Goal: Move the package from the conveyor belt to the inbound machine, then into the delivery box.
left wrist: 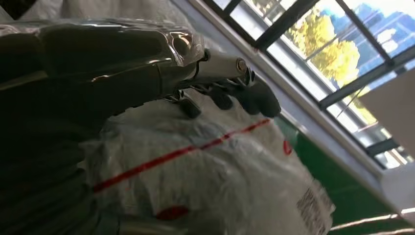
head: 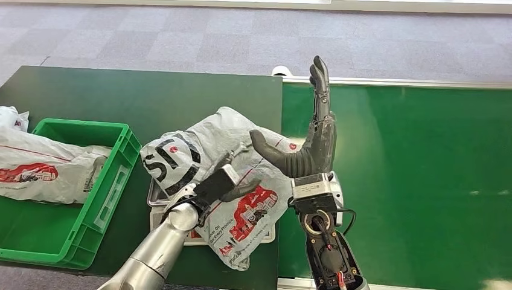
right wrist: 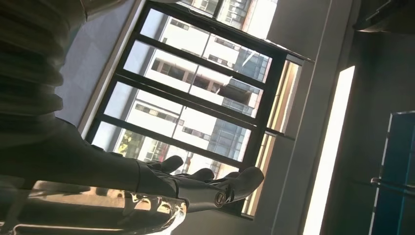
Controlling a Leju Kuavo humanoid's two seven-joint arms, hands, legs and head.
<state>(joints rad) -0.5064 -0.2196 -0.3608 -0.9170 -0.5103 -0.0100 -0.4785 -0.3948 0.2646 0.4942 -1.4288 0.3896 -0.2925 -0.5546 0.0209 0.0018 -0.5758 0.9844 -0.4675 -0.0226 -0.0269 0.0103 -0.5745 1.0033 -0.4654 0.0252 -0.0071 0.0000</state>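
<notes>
The package (head: 229, 181) is crinkled, slightly glossy white plastic film with red and black print. The conveyor belt (head: 416, 175) looks smooth matt green, the delivery box (head: 90, 205) hard green plastic, and the left arm (head: 160, 251) brushed silver metal.

The left arm is a brushed silver tube; the right forearm is black with exposed wiring. The right hand (head: 314, 142) has dark grey fingers and thick thumb, a white wrist block and black cable; the left hand (head: 224, 181) is dark grey.

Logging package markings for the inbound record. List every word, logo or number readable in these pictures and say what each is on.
"SF", large black letters: on the grey package under the left hand.
Small red print beside the red graphic on that package: too small to read.
Barcode label on the same package, left wrist view: blurred, unreadable.
Red marking on the bagged parcel in the green box: unreadable.
</notes>
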